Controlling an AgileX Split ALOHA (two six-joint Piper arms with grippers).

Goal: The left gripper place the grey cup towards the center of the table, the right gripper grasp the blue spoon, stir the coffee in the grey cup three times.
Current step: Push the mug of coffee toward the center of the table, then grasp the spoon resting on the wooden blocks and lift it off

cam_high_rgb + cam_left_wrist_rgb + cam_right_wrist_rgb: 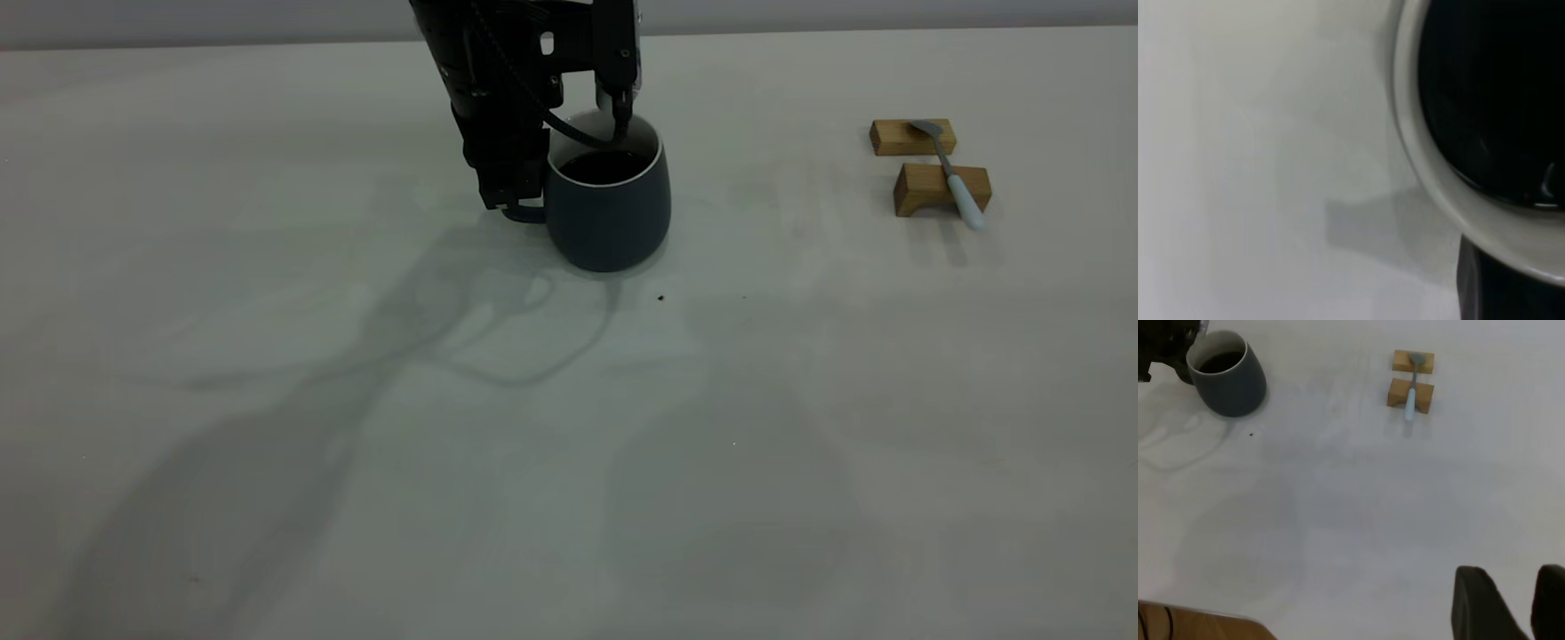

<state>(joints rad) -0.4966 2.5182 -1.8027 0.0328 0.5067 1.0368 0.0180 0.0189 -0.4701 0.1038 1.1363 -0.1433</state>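
Left gripper (pixel 516 200): my fingers pinch the grey cup (pixel 607 218) by its handle.
Right gripper (pixel 1511 603): mine, spread, above the table (pixel 1358 520).
Blue spoon (pixel 956 178): rests across two wooden blocks (pixel 941 188).

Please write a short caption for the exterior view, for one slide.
Left gripper at the grey cup handle; blue spoon rests across two wooden blocks at the table right.

Left end effector (pixel 514 203) hangs low, fingers pointing down; right end effector (pixel 1511 600) hovers high, fingers parted
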